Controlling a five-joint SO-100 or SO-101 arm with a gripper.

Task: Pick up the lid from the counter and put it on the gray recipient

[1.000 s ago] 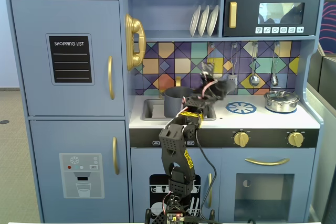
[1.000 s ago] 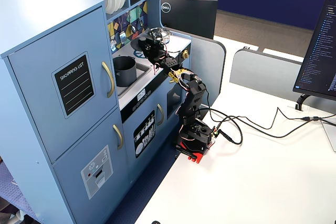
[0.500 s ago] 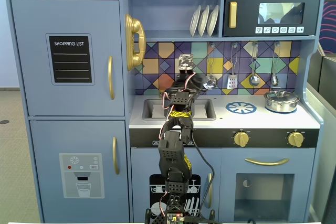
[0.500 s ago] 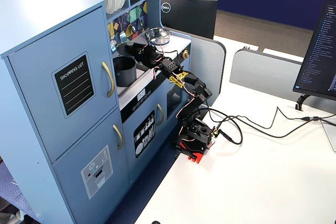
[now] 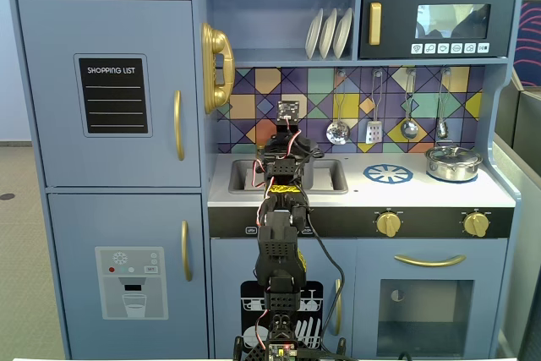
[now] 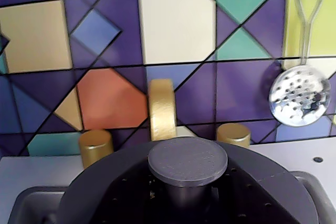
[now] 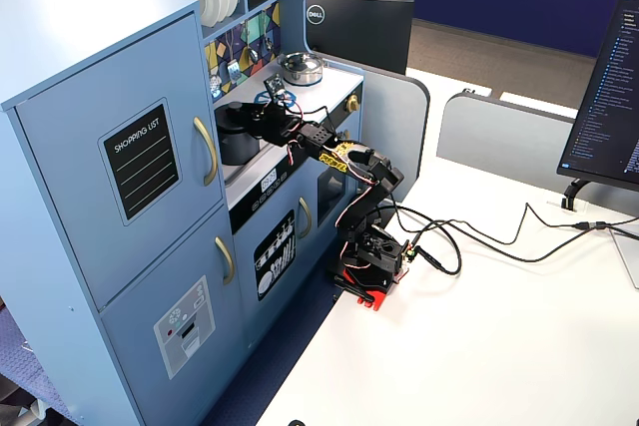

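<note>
From my wrist view the lid (image 6: 189,192) fills the lower frame — a matte dark gray disc with a round, finely textured knob, sitting over the sink basin (image 6: 31,203) of the white counter (image 5: 423,190). Behind it stand 2 gold knobs and a gold faucet (image 6: 161,109) against the glossy tiled backsplash (image 6: 178,30). I cannot tell the gripper's (image 5: 287,128) opening — the arm hides it.

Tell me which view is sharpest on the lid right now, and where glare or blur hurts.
Wrist view: lid fills the bottom edge, knob fairly sharp, slotted spoon glaring. A fixed view: arm hides the lid; microwave window washed out. Other fixed view: gray pot small, dark, in shadow.
</note>
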